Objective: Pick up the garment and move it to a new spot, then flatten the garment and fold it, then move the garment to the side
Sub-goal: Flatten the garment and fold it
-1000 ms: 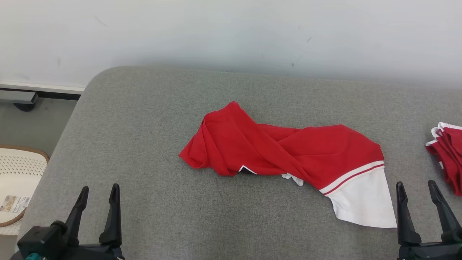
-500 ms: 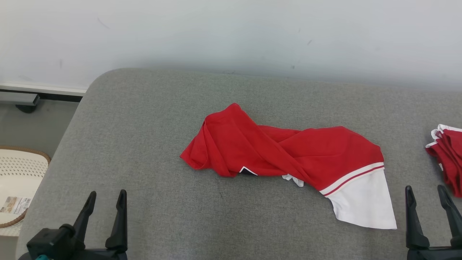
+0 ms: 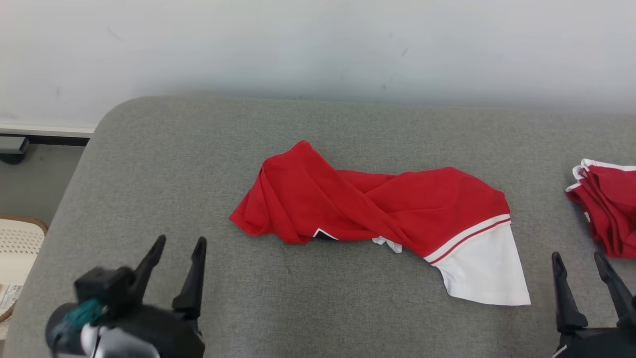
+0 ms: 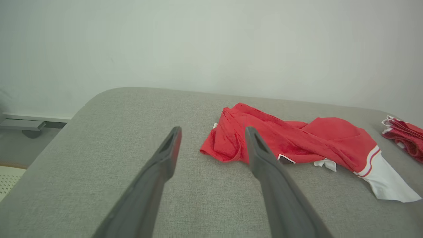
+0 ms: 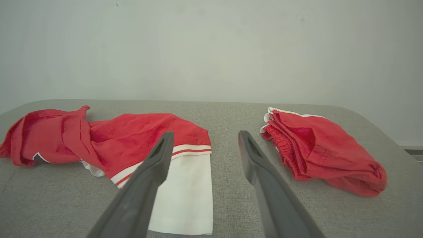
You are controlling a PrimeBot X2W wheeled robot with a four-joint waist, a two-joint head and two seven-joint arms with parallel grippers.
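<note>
The twisted red garment with a white hem lies mid-cushion. The left gripper at its 8 o'clock and the right gripper at its 4 o'clock both hover spread wide and empty. A basket label further out at 8 o'clock is too small to read.

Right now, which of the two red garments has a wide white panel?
The twisted garment in the middle; the bunched one at the right shows only thin white trim.
</note>
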